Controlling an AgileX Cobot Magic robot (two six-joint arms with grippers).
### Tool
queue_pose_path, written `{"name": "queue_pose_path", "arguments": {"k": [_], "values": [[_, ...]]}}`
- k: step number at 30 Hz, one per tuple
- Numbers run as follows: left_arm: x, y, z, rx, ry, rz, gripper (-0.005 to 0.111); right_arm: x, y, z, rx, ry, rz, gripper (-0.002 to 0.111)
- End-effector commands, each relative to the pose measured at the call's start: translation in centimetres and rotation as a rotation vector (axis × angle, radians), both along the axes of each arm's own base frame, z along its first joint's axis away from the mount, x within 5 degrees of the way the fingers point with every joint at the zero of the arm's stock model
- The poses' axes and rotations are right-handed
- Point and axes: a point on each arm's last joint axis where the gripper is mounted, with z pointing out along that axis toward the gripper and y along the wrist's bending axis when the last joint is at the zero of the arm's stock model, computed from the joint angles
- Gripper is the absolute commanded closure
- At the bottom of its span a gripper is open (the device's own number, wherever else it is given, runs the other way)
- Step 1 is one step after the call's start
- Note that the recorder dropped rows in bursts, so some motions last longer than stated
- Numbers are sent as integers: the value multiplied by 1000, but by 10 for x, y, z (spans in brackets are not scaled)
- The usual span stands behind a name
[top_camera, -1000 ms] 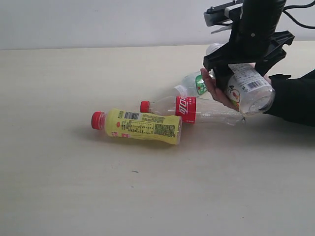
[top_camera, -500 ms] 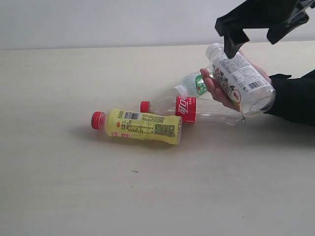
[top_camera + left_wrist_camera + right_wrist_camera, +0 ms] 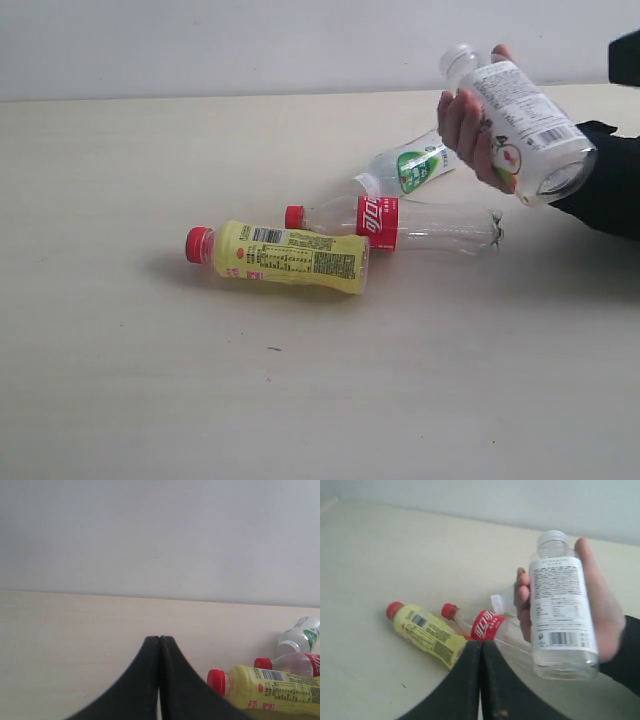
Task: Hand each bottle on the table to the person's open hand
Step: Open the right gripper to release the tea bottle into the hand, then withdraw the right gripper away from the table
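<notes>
The person's hand (image 3: 463,125), with a black sleeve, holds the clear bottle with the white floral label (image 3: 520,120) above the table (image 3: 150,380). On the tabletop lie the yellow bottle with a red cap (image 3: 290,257), the clear red-label bottle (image 3: 390,222) and the clear green-label bottle (image 3: 410,170). My right gripper (image 3: 481,644) is shut and empty, raised off to the right, near the held bottle (image 3: 562,610). My left gripper (image 3: 159,639) is shut and empty, off to the side of the yellow bottle (image 3: 270,690).
A black piece of my right arm (image 3: 626,55) shows at the exterior view's upper right edge. A pale wall (image 3: 250,45) stands behind the table. The person's sleeved forearm (image 3: 612,190) crosses the table's right side.
My right gripper let go of the floral-label bottle and rose away to the upper right, almost out of the exterior view. The hand lifted with that bottle. The other bottles stayed put.
</notes>
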Motion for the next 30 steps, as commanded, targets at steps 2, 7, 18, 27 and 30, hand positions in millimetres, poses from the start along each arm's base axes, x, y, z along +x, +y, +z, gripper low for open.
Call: {"name": "queue_pose_path", "arguments": {"k": [2,7,18,27,30], "values": [[0,0,-1,-7,-3,0,107,-36,-13,-58,167,-161,-37,108],[0,0,-1,-7,-3,0,107,-52,-21,-114,119,-195,-32,108],[0,0,-1,-7,-3,0,107,-65,-29,-144,145,-280,-65,108],[0,0,-1,-7,-3,0,107,-66,-29,-153,89,-285,-41,108],[0,0,-1,-7,-3,0,107,-66,-30,-154,97,-281,-48,108]]}}
